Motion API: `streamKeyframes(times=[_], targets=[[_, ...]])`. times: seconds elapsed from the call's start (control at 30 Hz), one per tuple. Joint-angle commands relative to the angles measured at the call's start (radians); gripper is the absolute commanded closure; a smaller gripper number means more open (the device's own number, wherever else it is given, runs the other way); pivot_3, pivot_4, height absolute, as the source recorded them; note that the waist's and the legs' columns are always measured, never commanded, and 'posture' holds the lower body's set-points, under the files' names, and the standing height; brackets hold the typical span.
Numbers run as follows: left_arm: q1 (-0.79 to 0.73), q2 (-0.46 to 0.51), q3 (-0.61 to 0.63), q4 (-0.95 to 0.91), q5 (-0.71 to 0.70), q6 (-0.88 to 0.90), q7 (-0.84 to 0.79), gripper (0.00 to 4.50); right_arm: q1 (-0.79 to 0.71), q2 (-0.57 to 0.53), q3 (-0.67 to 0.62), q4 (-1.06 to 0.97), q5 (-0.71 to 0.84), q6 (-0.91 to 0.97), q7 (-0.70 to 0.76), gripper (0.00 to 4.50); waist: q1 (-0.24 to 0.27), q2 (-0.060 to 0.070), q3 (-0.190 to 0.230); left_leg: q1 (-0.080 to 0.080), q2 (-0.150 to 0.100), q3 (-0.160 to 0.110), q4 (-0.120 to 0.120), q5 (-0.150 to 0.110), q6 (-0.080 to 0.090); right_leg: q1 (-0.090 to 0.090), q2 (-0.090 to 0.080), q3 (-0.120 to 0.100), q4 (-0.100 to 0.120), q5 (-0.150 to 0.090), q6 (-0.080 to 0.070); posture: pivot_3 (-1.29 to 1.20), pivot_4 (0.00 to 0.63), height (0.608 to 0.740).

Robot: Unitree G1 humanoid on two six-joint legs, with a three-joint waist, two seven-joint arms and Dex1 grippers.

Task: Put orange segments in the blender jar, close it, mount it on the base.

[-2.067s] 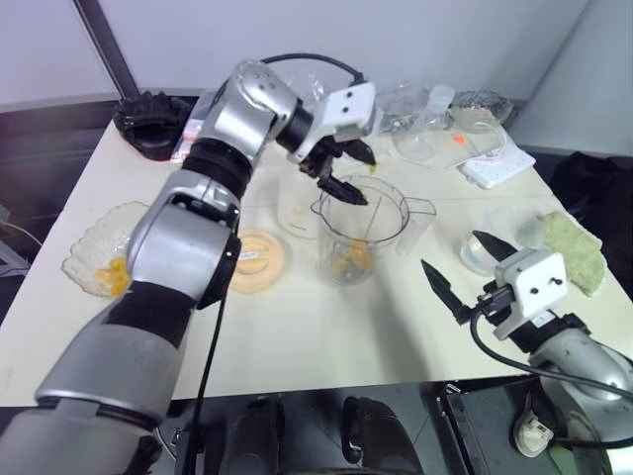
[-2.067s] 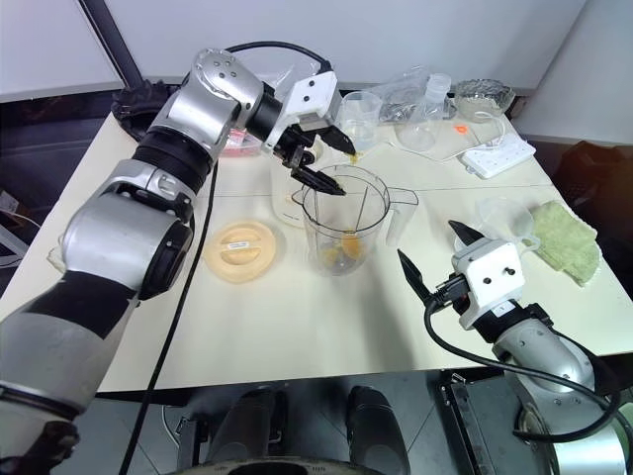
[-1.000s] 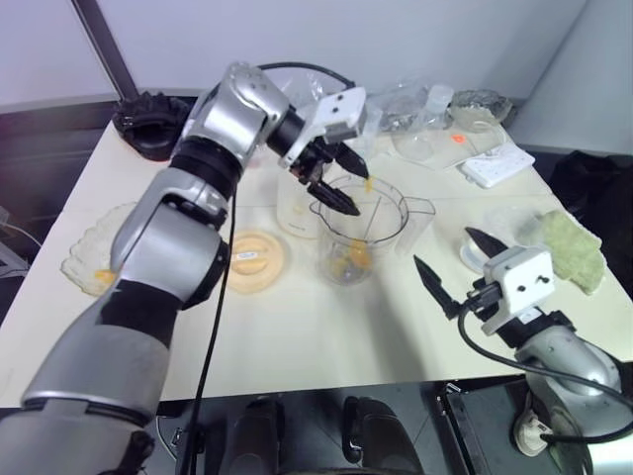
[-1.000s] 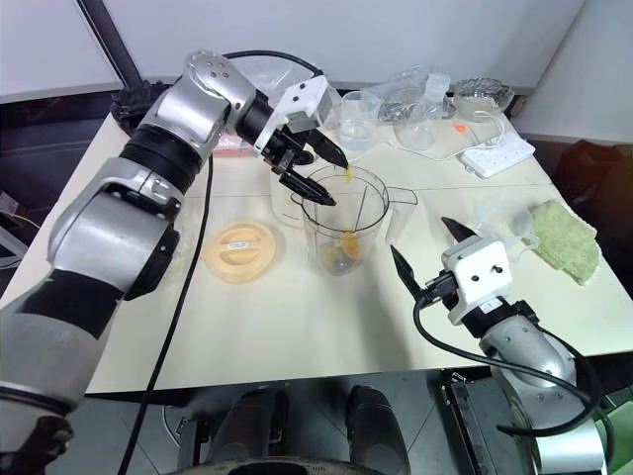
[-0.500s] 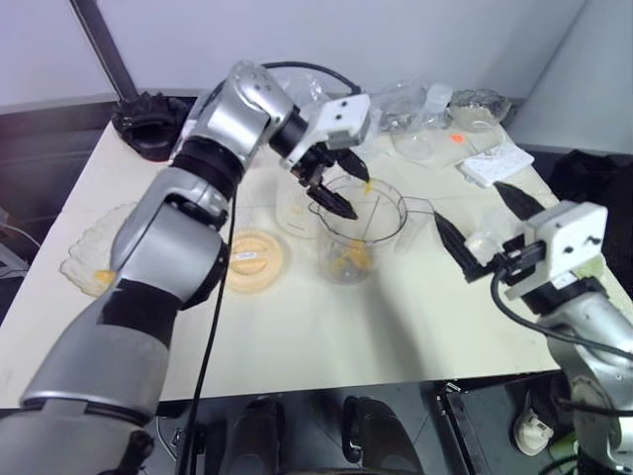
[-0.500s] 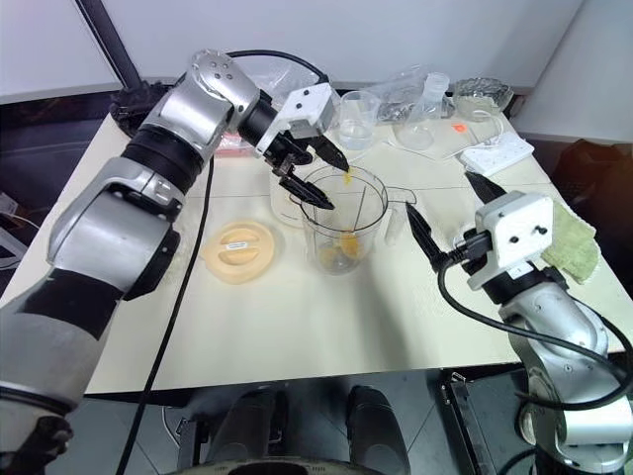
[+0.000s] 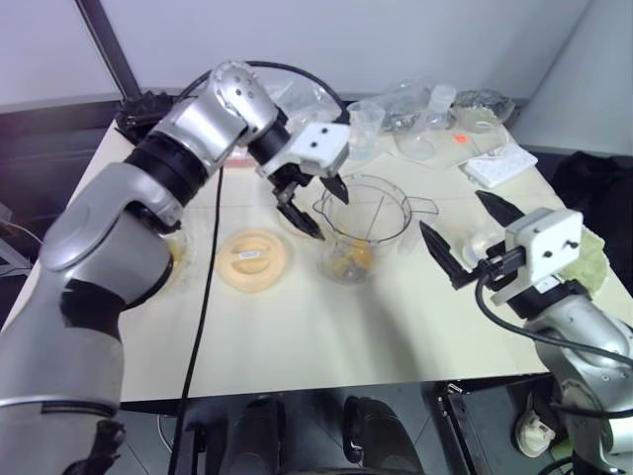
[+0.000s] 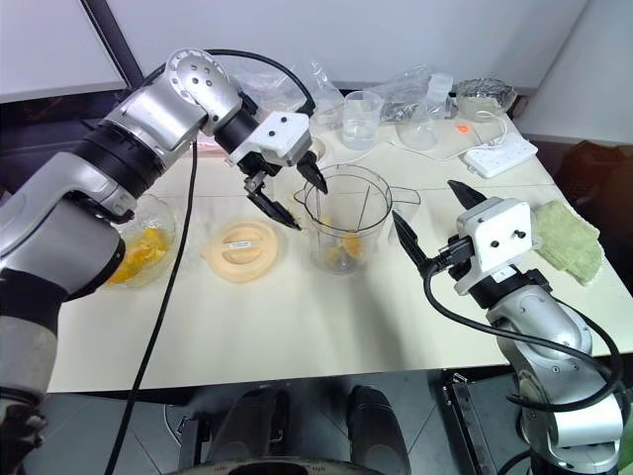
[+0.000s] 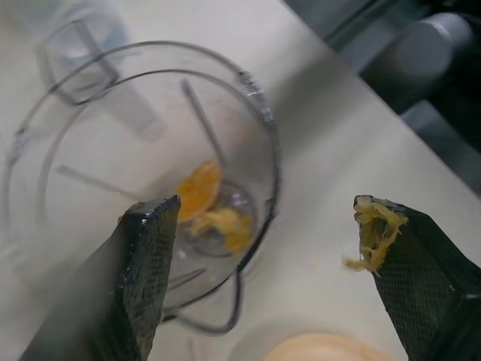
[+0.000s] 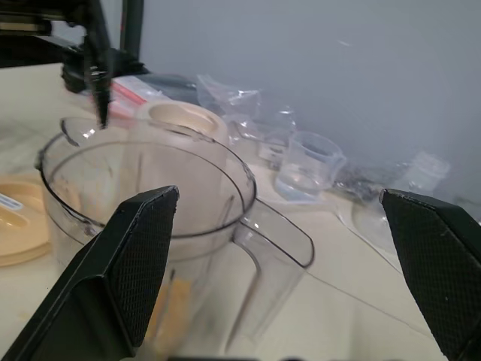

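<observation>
Now, across the broad cream table point(image 8: 297, 327), the tall clear plastic blender jar point(image 8: 346, 223) stands upright at the centre, handle turned right, a few glossy yellow-orange segments point(image 9: 207, 207) sitting wet on the metal blade at its bottom. Just behind it peeks the rounded cream-white base point(image 7: 293, 210), not yet in play. To the jar's left lies the flat peach-coloured round lid point(image 8: 240, 249), smooth and label-up, apart from the jar, so closing is probably next. Further left, a scalloped glass bowl point(image 8: 138, 242) holds more orange fruit.

The left gripper point(image 8: 285, 198) hangs over the jar's left rim, its jaws spread wide with nothing held, only a stringy scrap of pulp stuck on one black textured finger point(image 9: 409, 263). That looks like a drop just made. The right gripper point(image 8: 435, 218) waits just right of the handle, jaws fully apart and empty, seemingly placed to steady the jar.
</observation>
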Motion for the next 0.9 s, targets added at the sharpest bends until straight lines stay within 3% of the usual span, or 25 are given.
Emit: streamKeyframes(times=[0.03,0.13,0.27,0.43,0.67,0.9], targets=[[-0.010,0.015,-0.031,-0.035,-0.045,-0.019,-0.003,0.64,0.004,0.003,-0.017,-0.034,-0.004,-0.024,-0.006,0.00,0.000,0.000,0.000,0.000,0.000,0.000,0.000,0.000,0.000,0.000,0.000,0.000,0.000,0.000,0.000,0.00,0.150,0.740],[-0.009,0.018,-0.045,-0.045,-0.063,-0.021,-0.003,0.64,0.010,0.004,-0.016,-0.034,-0.005,-0.028,-0.007,0.00,0.000,0.000,0.000,0.000,0.000,-0.001,0.000,0.000,0.000,-0.001,0.001,0.000,0.000,0.000,0.000,0.00,0.150,0.740],[-0.037,-0.112,0.171,0.152,0.014,0.020,-0.003,0.64,0.026,0.009,-0.012,-0.030,-0.016,-0.039,-0.015,0.00,0.006,0.000,0.000,0.000,0.000,-0.002,0.000,0.000,0.000,0.000,0.002,0.000,0.001,0.000,0.000,0.00,0.150,0.740],[-0.029,-0.100,0.391,0.140,-0.005,0.200,-0.003,0.64,0.063,0.016,-0.010,-0.005,-0.025,-0.058,-0.004,0.00,-0.007,0.000,0.001,-0.002,0.000,-0.002,0.002,0.000,0.001,-0.001,0.003,0.001,0.000,0.000,0.000,0.00,0.150,0.740],[0.181,0.070,0.617,-0.288,-0.039,0.573,0.072,0.64,0.079,-0.003,0.034,0.112,-0.045,-0.119,0.073,0.00,-0.009,0.002,0.001,0.002,0.002,-0.003,-0.001,0.000,0.001,-0.001,0.005,0.001,0.004,0.000,0.000,0.00,0.150,0.740],[0.476,0.130,0.854,-0.746,-0.142,0.944,0.414,0.64,0.004,0.015,0.072,0.298,-0.046,-0.205,0.126,0.00,-0.001,0.001,0.001,0.007,0.002,-0.002,0.000,0.002,-0.003,0.001,0.005,0.004,0.008,0.000,0.000,0.00,0.150,0.740]])
